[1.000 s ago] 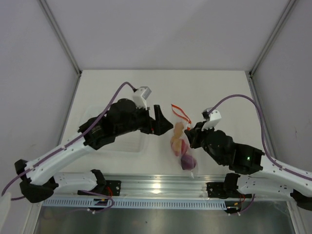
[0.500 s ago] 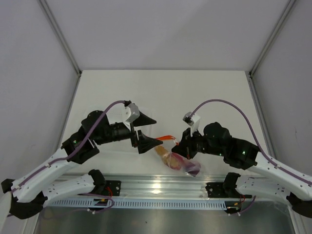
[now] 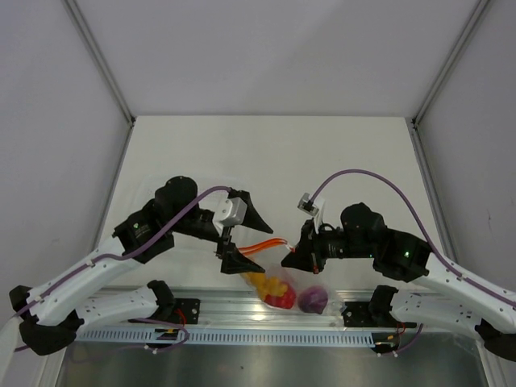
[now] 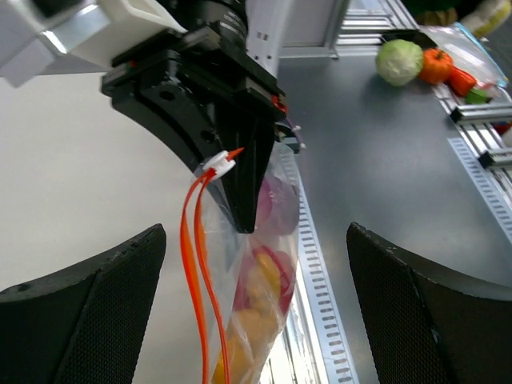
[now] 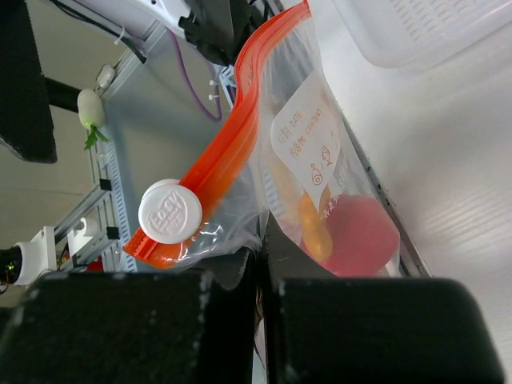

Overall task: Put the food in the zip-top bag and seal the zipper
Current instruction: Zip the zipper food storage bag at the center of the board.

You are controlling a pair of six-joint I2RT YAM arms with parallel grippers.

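Note:
The zip-top bag hangs at the table's near edge with the food inside: a yellow piece, a red piece and a purple piece. My right gripper is shut on the bag's corner, just below the white slider at the end of the zipper. My left gripper is open, one finger on each side of the zipper. In the left wrist view the zipper's two orange strips run apart below the slider, between my wide-open fingers.
A rigid clear tray lies on the table behind the bag, partly under my left arm. The aluminium rail runs along the near edge right under the hanging bag. In the left wrist view, toy vegetables lie off the table.
The bag has been carried from mid-table toward the near edge and now hangs over the rail. My left gripper has swung round and now straddles the zipper, still open.

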